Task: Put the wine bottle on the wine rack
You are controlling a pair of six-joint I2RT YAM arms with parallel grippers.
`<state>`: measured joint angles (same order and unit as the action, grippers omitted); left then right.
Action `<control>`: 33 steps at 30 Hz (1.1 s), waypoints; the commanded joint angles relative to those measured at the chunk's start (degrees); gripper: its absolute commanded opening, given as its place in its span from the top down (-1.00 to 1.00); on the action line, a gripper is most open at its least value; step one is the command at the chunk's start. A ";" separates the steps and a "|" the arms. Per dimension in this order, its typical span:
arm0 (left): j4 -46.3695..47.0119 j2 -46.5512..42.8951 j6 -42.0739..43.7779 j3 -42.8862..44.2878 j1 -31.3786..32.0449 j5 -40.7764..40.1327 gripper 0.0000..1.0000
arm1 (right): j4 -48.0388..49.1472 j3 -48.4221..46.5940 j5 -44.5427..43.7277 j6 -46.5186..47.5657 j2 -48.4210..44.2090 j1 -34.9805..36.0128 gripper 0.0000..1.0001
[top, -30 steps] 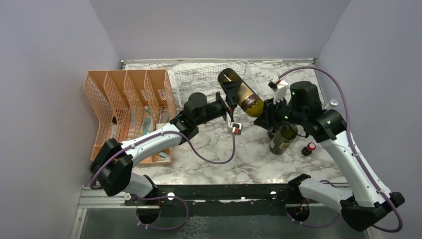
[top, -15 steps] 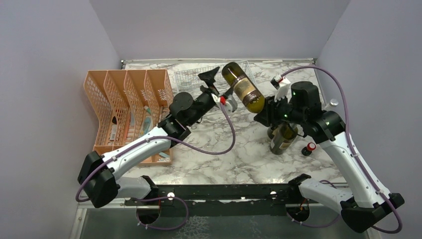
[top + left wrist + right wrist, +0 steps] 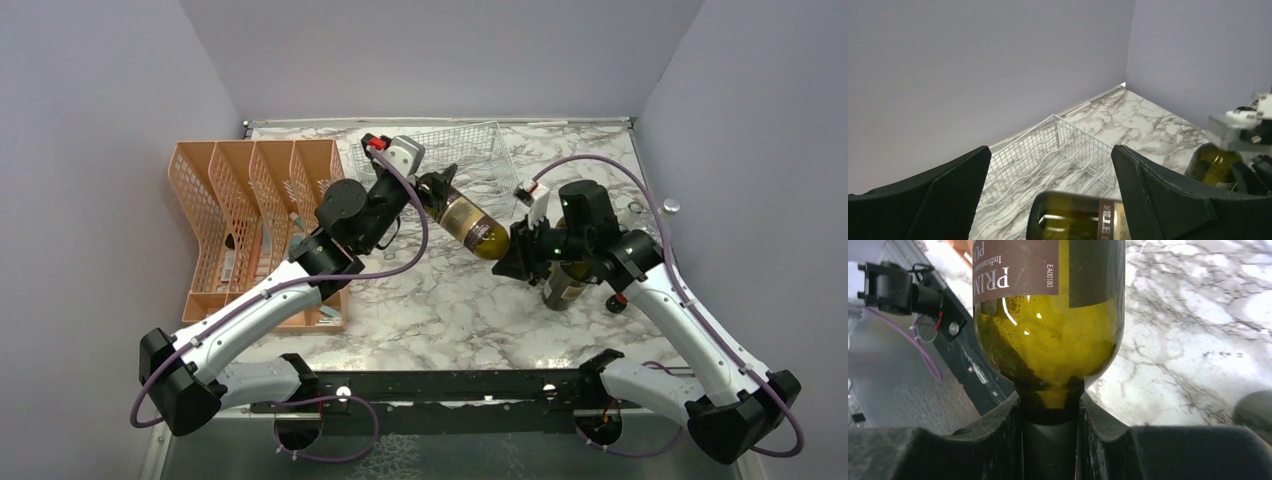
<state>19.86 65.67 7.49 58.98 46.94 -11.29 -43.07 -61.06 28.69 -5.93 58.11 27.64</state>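
Hangs lower and flatter than a second ago: wine bottle, clear of the table, between the two arms. Runs its long axis from neck, near right, to base, far left, aiming at wine rack just beyond. Sits pinched at the neck in right hand, clamped tight. Meets left hand at the base end, swung round there from beside the rack; stands wide, the bottle low in the wrist view, the right finger overlapping it with no gap there. Leaves the rack straight ahead along the bottle's axis, nearer the left hand. Likely calls for easing base-first into a wavy cradle. Keeps second bottle upright behind the right hand.
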 commanded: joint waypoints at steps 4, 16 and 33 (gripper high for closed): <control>-11.81 -2.11 -7.18 6.60 -0.11 -2.67 -0.98 | 9.42 1.85 1.36 2.45 2.59 9.16 0.98; -16.50 -2.08 -7.42 7.27 -0.09 -1.60 -0.98 | 10.46 8.97 -8.45 2.12 8.74 12.61 0.98; -19.30 -2.49 -9.16 6.97 -0.15 -0.96 -0.98 | 23.95 11.60 -19.85 -6.00 14.03 12.62 0.98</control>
<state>1.52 64.23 -0.84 65.21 46.94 -12.71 -30.24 -49.47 12.10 -9.10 71.75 40.12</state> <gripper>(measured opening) 0.989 0.360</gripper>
